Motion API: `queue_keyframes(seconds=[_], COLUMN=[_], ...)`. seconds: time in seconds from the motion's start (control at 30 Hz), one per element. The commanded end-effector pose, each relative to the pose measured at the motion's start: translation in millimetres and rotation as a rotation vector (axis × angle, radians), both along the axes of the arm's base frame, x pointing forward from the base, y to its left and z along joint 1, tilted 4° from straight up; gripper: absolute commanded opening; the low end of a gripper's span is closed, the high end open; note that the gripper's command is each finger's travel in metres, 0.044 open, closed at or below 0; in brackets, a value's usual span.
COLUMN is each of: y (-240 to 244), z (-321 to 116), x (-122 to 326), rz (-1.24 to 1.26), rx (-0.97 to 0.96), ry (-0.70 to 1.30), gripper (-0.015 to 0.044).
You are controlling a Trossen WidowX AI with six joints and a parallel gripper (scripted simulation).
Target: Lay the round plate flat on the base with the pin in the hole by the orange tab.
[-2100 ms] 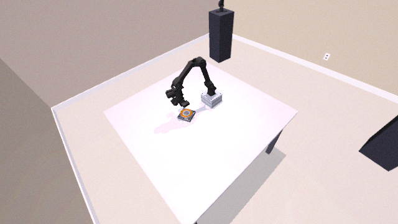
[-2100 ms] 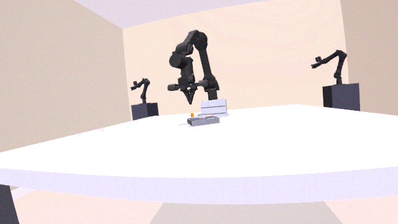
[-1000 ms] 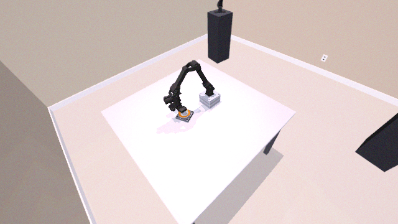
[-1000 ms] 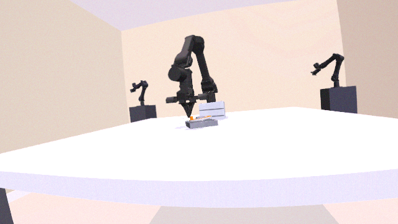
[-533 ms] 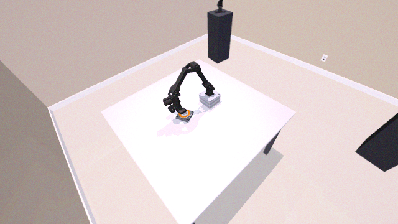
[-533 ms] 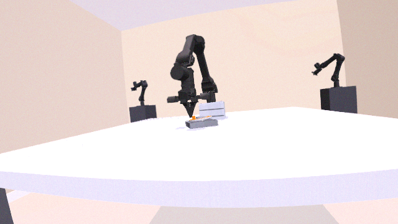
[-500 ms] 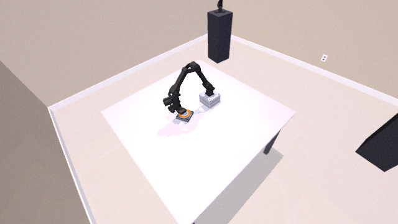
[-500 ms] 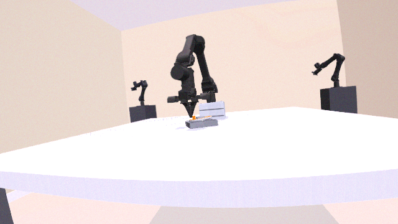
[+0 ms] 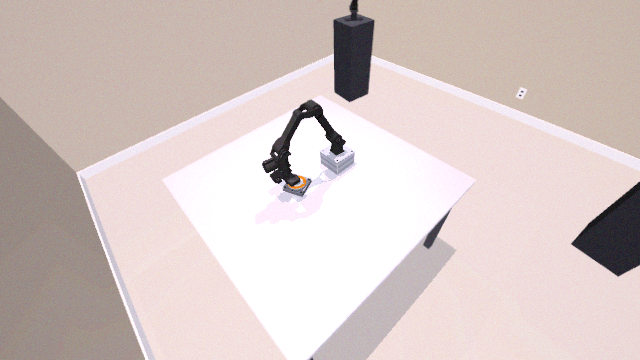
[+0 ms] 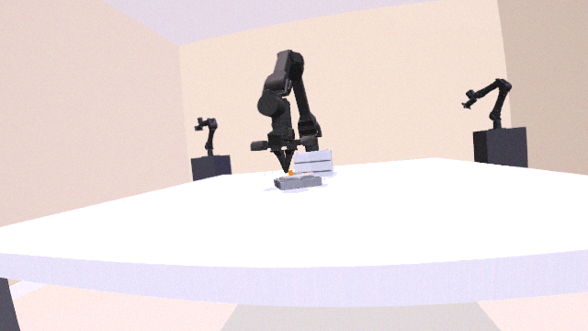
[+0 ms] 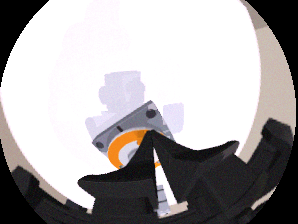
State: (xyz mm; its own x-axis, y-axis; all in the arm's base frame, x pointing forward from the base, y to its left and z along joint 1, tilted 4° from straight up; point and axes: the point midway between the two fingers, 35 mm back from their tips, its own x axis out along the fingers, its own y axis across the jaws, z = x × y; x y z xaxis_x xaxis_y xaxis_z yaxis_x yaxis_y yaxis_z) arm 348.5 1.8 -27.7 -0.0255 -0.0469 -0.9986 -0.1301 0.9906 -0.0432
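Closed gripper [image 11: 152,141] down on plate [image 11: 125,149], fingers together, nothing held.
Plate on grey base [image 11: 127,129], centre frame in wrist view. Risk: tip slipping off orange tab [image 10: 290,172], hole overshooting pin.

Bare robot test room, laid out like a lab cell

A large white square table [image 9: 320,240] stands mid-floor in a plain beige-walled room with a white skirting board [image 9: 210,117] and one wall socket [image 9: 521,93]; a black six-joint arm [image 9: 300,135] is bolted to a light grey block mount [image 9: 337,160] on it, and tall dark pedestals [image 10: 501,146] around the table carry further small black arms [image 10: 488,98]
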Motion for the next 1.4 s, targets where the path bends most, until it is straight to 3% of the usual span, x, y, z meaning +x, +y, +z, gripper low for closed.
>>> queue_keyframes(seconds=[0.0,0.93,1.23,1.37], y=[7,32,31,30], z=[0,-1,43,39], x=[1,-3,-5,-5], rz=[0.002,0.002,0.002,0.006], rx=[0.006,0.008,0.008,0.005], ry=[0.001,0.002,0.002,0.002], gripper=[0.0,0.0,0.0,0.0])
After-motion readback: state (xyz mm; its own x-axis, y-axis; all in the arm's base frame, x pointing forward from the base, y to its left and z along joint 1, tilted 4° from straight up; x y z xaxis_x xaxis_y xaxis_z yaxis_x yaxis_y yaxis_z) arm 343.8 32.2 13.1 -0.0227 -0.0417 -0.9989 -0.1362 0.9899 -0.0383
